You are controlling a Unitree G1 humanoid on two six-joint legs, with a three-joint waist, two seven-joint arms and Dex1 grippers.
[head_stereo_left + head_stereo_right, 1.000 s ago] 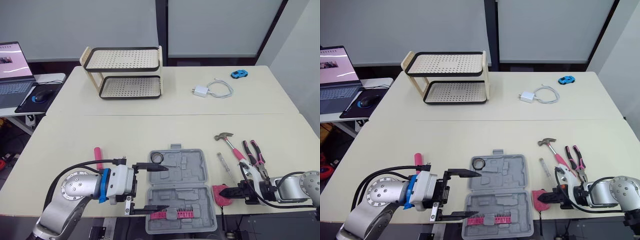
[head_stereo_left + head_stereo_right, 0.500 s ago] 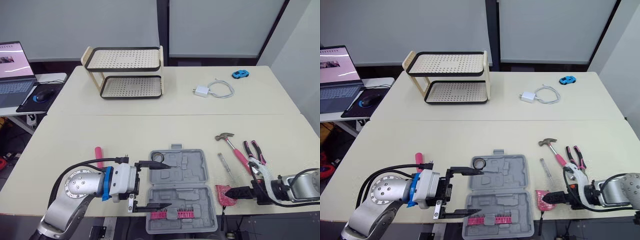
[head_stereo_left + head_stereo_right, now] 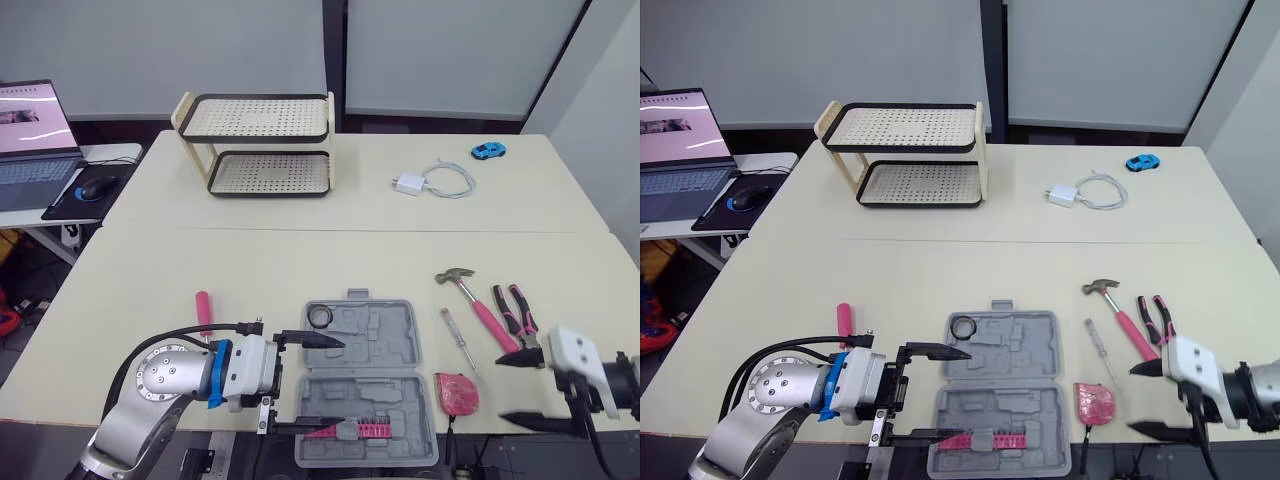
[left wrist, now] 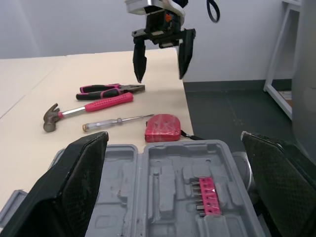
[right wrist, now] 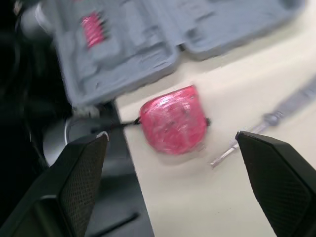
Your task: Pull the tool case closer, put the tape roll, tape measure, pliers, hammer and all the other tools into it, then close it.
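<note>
Left claw (image 3: pixel 335 385) is gaping, released, straddling the grey moulded-plastic tool case (image 3: pixel 380 340) at the counter (image 3: pixel 300 260) edge. Right claw (image 3: pixel 502 390), spread empty, is backing off the rounded pink tape measure (image 3: pixel 456 392) it touched earlier.

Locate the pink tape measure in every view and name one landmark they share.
Left eye view: tape measure just right of the tool case, by its near half.
Right eye view: tape measure in the same spot, right of the case.
Left wrist view: tape measure just past the case, beside the screwdriver.
Right wrist view: tape measure between the case's corner and the screwdriver.
Shared landmark: the grey tool case.
</note>
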